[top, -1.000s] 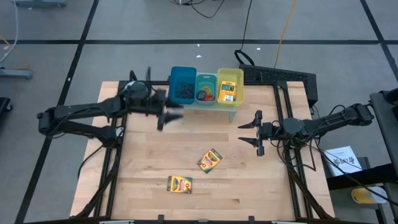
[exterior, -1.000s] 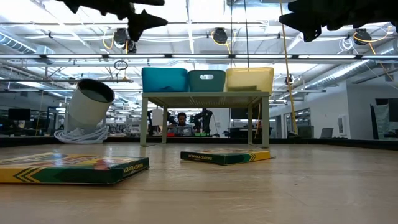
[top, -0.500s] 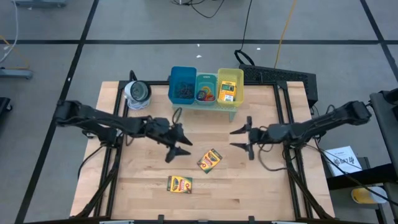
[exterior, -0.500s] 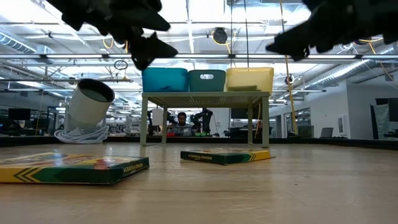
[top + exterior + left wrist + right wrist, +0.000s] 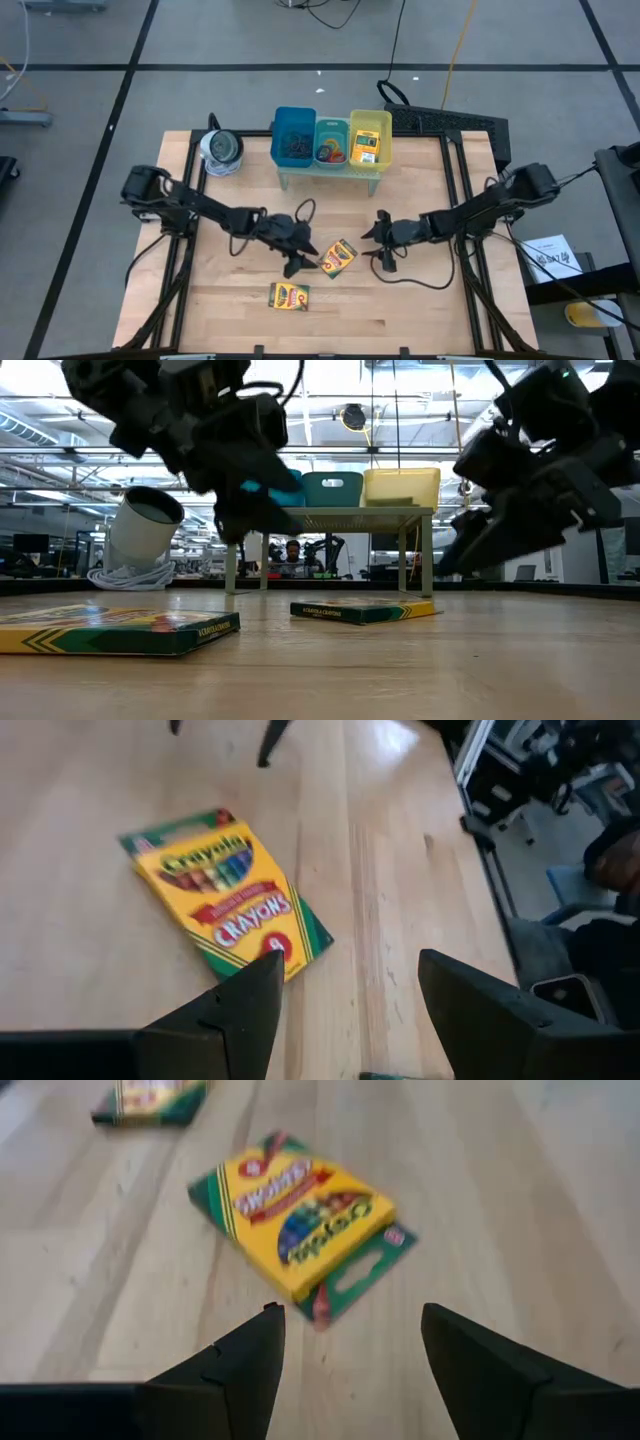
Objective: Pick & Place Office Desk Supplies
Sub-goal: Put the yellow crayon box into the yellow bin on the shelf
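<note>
A yellow-and-green crayon box (image 5: 337, 257) lies flat on the wooden table's middle, also seen in my left wrist view (image 5: 225, 905) and my right wrist view (image 5: 300, 1210). A second crayon box (image 5: 288, 296) lies flat nearer the front edge. My left gripper (image 5: 303, 254) hovers open just left of the middle box, tilted down. From the box's right, my right gripper (image 5: 373, 243) faces it, open and tilted down. In the low view both grippers (image 5: 245, 510) (image 5: 470, 550) hang above the table, touching nothing.
Blue (image 5: 294, 137), teal (image 5: 331, 141) and yellow (image 5: 369, 138) bins stand on a small green stand at the far edge. The yellow bin holds a crayon box, the teal one coloured rings. A silvery roll (image 5: 220, 150) sits far left. Bare wood surrounds both loose boxes.
My left gripper has swung from beside the blue bin toward the near edge and down, to the left side of the middle crayon box. My right gripper has gone left and down toward the same box. Both have tipped their fingers downward. The boxes have not moved.
</note>
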Tool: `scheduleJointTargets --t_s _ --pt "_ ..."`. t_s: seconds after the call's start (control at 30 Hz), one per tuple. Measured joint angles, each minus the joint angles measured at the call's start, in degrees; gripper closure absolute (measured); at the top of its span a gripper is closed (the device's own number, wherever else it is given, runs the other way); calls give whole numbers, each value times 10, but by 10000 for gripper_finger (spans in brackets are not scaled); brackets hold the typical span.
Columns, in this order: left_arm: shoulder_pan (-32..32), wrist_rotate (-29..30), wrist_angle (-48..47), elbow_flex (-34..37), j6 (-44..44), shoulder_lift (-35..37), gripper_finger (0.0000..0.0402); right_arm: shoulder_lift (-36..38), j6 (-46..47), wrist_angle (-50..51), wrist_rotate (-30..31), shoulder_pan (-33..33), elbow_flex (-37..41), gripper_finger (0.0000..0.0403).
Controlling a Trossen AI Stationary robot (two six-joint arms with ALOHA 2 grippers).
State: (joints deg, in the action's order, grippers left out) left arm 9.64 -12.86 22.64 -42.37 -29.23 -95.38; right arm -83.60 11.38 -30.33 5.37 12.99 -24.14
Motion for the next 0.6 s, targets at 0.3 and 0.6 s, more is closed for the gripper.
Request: scheduleJointTargets --t_s 0.3,0.6 --pt "39 -2 85 -2 -84 -108 158 -60 -1 -38 -27 -3 -2 181" --pt "47 1 96 -58 -130 -177 158 -63 14 -33 -27 -3 -3 183"
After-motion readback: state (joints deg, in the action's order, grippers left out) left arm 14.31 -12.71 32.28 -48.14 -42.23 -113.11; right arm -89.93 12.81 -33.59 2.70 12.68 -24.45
